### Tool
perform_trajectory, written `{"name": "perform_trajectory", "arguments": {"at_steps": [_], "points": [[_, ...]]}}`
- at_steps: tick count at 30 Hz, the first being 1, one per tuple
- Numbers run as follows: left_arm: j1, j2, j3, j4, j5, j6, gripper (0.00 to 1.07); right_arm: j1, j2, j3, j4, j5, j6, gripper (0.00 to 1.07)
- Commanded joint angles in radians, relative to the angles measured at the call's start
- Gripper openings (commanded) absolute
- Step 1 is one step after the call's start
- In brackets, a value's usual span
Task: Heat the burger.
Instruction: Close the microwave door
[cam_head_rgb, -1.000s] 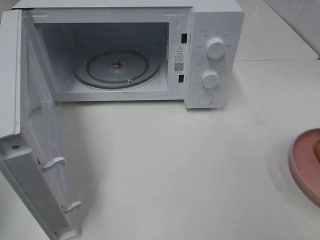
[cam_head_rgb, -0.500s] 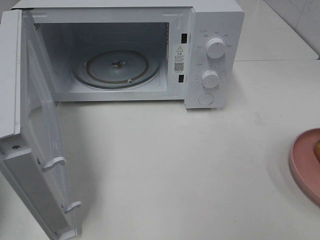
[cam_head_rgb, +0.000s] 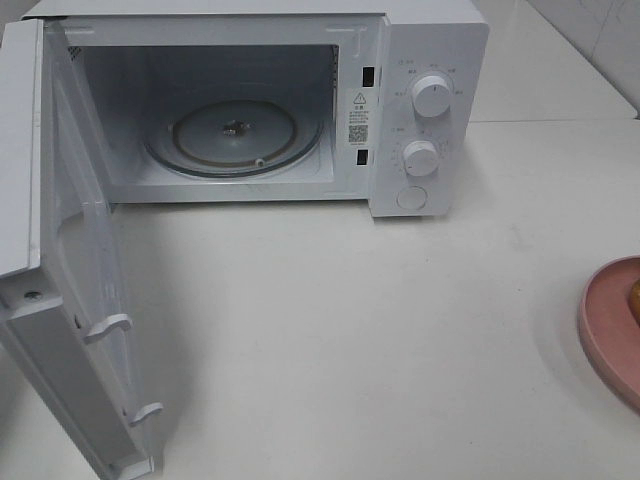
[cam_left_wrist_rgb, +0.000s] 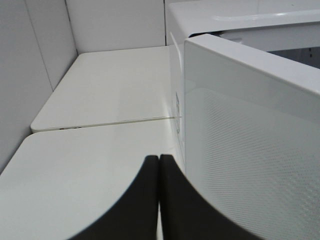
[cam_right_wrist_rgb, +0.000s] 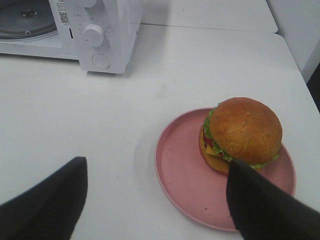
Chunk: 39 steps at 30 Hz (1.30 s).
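No shift: glossy domed burger (cam_right_wrist_rgb: 244, 131)

1. The left claw (cam_left_wrist_rgb: 159, 195) has its 2 dark fingers pressed flat together, nothing between them.
2. The right claw (cam_right_wrist_rgb: 155, 200) stands wide apart, its 2 dark fingers (cam_right_wrist_rgb: 45, 202) spread and holding nothing.
3. Neither arm appears in the exterior high view.

— What stands on the white tabletop (cam_head_rgb: 330, 330)?
— A white microwave (cam_head_rgb: 430, 40), its door (cam_head_rgb: 70, 270) swung wide open to the left.
— And inside it?
— A round glass turntable (cam_head_rgb: 235, 135), bare. Two white knobs (cam_head_rgb: 431, 97) sit on the microwave's right panel, a round button (cam_head_rgb: 411, 197) below them.
— Anything else?
— A pink plate (cam_head_rgb: 605, 330), well apart to the microwave's front right.
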Motion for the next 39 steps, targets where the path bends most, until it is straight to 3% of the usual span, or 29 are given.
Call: {"name": "perform_trajectory", "arguments": {"at_steps": [1,6,8,11,13,16,25,30,32,35,37,39], "points": [[0.003,0.034,0.004,0.07,-0.062,-0.049,0.0,-0.007,-0.027,0.003,0.003,-0.006,-0.006,0.76],[0.003,0.097,0.004,0.176,-0.125,-0.104,0.0,-0.007,-0.027,0.003,0.003,-0.006,-0.006,0.76],[0.003,0.155,-0.006,0.298,-0.177,-0.17,0.0,-0.007,-0.027,0.003,0.003,-0.006,-0.006,0.76],[0.003,0.167,-0.012,0.321,-0.181,-0.187,0.0,-0.007,-0.027,0.003,0.003,-0.006,-0.006,0.76],[-0.005,0.225,-0.037,0.396,-0.198,-0.229,0.0,-0.007,-0.027,0.003,0.003,-0.006,-0.006,0.75],[-0.049,0.268,-0.051,0.402,-0.203,-0.221,0.0,-0.007,-0.027,0.003,0.003,-0.006,-0.006,0.75],[-0.175,0.387,-0.08,0.383,-0.216,-0.218,0.0,-0.007,-0.027,0.003,0.003,-0.006,-0.006,0.75],[-0.24,0.441,-0.097,0.303,-0.219,-0.212,0.0,-0.007,-0.027,0.003,0.003,-0.006,-0.006,0.75],[-0.286,0.459,-0.11,0.25,-0.22,-0.171,0.0,-0.007,-0.027,0.003,0.003,-0.006,-0.006,0.75],[-0.301,0.464,-0.116,0.228,-0.22,-0.154,0.0,-0.007,-0.027,0.003,0.003,-0.006,-0.006,0.75],[-0.379,0.488,-0.142,0.106,-0.218,-0.1,0.0,-0.007,-0.027,0.003,0.003,-0.006,-0.006,0.75],[-0.393,0.498,-0.148,0.078,-0.218,-0.086,0.0,-0.007,-0.027,0.003,0.003,-0.006,-0.006,0.75]]}}
